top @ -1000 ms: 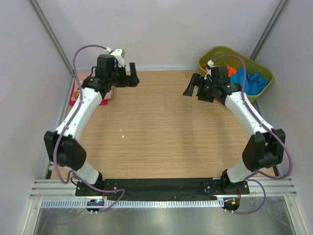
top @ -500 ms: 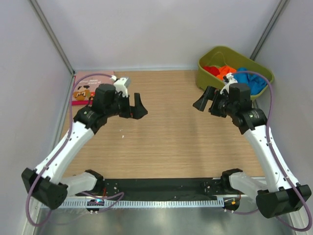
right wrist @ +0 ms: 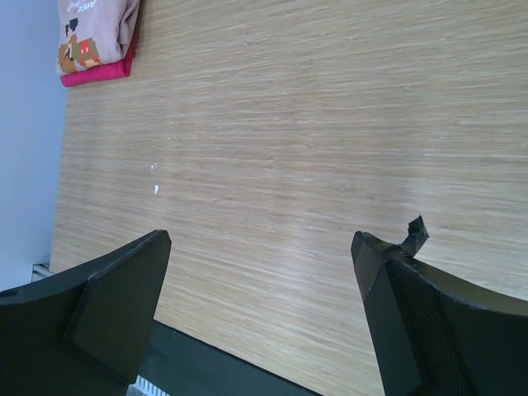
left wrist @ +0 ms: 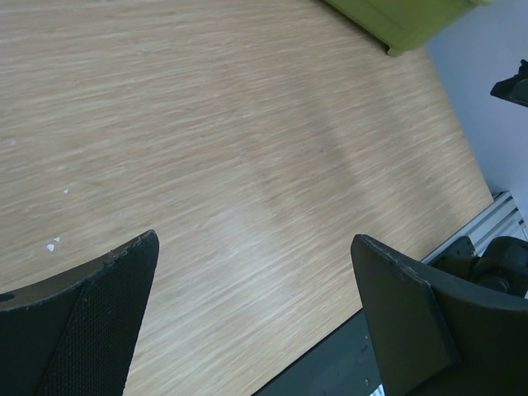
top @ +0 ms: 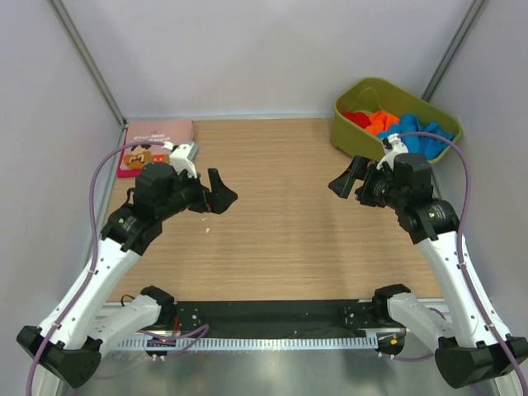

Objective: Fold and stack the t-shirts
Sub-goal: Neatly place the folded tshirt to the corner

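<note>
While both arms rise from the near edge of the tabletop [top: 289, 256], neither touches any cloth. The left arm [top: 107, 252] reaches up over the left side, its jaws spread wide and hanging above bare wood; its wrist camera sees only wood grain between the two dark fingers. The right arm [top: 450, 252] mirrors it on the right side, jaws likewise wide apart over bare board. A few white specks [top: 206, 228] lie on the wood just beyond the left arm's jaws.

Farther back, in the far left corner, the dusty-pink t-shirt [top: 157, 132] lies folded flat on the magenta t-shirt [right wrist: 95, 76], whose edge shows along one side. The pink one's brown-orange cartoon print faces up.

In the far right corner sits the olive-green tub [top: 388, 82]. Crumpled inside it are the red t-shirt [top: 356, 118], the orange t-shirt [top: 381, 123] and the blue t-shirt [top: 425, 136], with the blue one nearest the right edge.
</note>
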Motion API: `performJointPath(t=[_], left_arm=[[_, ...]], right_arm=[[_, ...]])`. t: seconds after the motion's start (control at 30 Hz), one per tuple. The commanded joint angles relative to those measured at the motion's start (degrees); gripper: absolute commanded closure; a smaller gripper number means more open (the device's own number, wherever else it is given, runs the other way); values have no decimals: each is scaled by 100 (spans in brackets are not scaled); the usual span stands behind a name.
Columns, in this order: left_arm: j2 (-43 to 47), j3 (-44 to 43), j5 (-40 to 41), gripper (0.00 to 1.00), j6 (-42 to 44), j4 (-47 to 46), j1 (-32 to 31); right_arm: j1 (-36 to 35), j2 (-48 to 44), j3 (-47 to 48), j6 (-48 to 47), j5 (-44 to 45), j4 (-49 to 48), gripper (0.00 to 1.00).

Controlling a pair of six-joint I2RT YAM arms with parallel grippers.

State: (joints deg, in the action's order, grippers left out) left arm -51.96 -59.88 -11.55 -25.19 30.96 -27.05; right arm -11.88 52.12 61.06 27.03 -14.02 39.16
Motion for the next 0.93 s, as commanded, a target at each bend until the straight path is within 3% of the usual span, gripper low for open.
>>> performJointPath(t=[0.0, 0.9], left_arm=[[72, -33, 83, 0, -82, -90, -2], [134, 2, -40, 0, -285, -134, -2]], right_arm=[[1, -9, 144, -75, 57, 4, 0], [1, -149, 143, 22, 22, -66, 0]])
